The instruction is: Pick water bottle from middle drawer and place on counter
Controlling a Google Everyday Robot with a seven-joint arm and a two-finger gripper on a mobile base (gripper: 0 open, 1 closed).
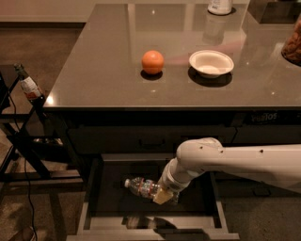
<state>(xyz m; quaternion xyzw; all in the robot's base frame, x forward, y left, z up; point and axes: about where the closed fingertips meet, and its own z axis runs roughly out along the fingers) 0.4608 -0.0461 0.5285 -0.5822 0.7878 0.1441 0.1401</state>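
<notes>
The water bottle [140, 186], clear with a white cap pointing left, hangs on its side just above the dark floor of the open middle drawer [86, 212]. My gripper [162, 195] reaches down into the drawer from the right on the white arm and is shut on the bottle's base end. The bottle's shadow falls on the drawer's grey front edge. The counter [103, 70] spreads wide above the drawer.
An orange [153, 62] and a white bowl [211, 63] sit on the counter's middle. A white container [219, 6] stands at the back and a bag [294, 44] at the right edge. A black rack [19, 136] holding a dark-necked bottle [28, 85] stands left.
</notes>
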